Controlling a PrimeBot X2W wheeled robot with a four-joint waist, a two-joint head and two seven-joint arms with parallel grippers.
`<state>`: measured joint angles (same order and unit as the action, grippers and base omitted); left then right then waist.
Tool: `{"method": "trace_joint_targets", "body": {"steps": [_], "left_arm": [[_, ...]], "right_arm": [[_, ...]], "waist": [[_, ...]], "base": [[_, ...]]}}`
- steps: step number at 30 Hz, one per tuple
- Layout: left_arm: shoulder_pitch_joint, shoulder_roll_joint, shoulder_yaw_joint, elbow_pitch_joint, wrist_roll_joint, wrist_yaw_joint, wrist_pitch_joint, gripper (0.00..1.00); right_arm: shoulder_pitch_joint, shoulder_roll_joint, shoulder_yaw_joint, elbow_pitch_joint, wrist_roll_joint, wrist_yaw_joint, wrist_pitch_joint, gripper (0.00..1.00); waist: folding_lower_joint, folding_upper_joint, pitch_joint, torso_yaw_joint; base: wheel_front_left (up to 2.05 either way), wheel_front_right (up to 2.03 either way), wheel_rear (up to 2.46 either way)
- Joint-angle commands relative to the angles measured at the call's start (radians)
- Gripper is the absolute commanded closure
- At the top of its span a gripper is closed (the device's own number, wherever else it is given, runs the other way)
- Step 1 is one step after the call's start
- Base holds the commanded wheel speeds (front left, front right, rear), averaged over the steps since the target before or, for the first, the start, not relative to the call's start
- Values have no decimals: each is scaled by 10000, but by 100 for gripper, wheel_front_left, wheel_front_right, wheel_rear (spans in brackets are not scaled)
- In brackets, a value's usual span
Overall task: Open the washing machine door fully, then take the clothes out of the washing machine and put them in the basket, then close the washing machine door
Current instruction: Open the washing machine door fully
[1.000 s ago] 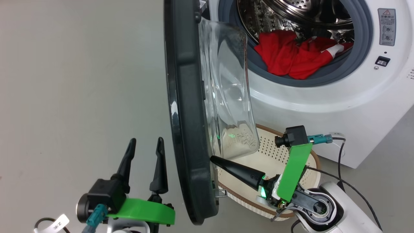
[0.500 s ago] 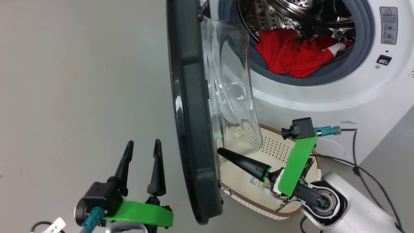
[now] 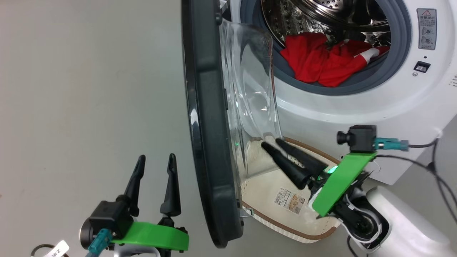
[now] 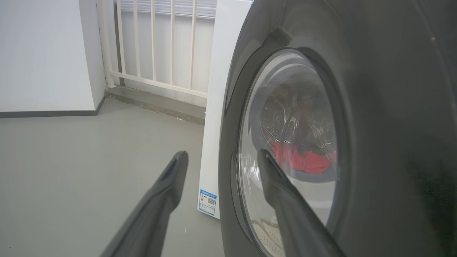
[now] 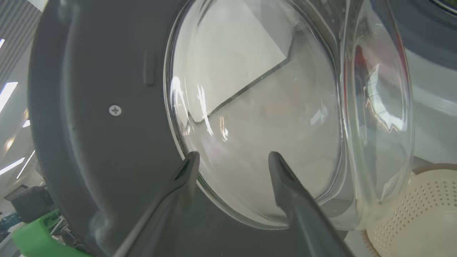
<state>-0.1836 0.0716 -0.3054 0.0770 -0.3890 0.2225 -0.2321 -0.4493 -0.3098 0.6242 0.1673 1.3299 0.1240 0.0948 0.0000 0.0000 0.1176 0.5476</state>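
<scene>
The washing machine door stands open, a glossy black rim around bulging clear glass. The left gripper and right gripper both have their fingers spread apart.

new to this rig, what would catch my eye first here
The bright red clothes heaped in the steel drum, upper right of the head view, catch the eye first. Next comes the washing machine door, its black rim standing edge-on down the middle. Beside its bulging glass the right gripper hangs open over the cream basket.
</scene>
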Motion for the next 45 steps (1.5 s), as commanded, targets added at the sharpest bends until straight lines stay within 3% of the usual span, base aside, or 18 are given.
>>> {"method": "trace_joint_targets", "body": {"steps": [1,14,22,33,45], "left_arm": [[-31,178,313,-300,-30,64,-116,0],[88,189,304,-321,-51,54,-199,0],[237,162,342,-364,44,49,-261,0],[371,132,435,-275,127,-16,-288,0],[430,83,501,-202,232,-82,-295,0]], "right_arm": [[155,129,-193,-210,-761,67,-313,0],[1864,1853,-3241,-1065,-7561,67,-1160,0],[3078,2490,-4340,-1939,-10176,67,-1682,0],[4313,2592,-4831,-2171,-11979,67,-2681,0],[4802,2594,-5021,-2126,-11925,67,-3033,0]], "waist": [[0,0,-11,-3],[0,0,-29,1],[0,0,-141,4],[0,0,-290,-11],[0,0,-314,-23]], "base": [[0,0,0],[0,0,0],[0,0,0],[0,0,0],[0,0,0]]}}
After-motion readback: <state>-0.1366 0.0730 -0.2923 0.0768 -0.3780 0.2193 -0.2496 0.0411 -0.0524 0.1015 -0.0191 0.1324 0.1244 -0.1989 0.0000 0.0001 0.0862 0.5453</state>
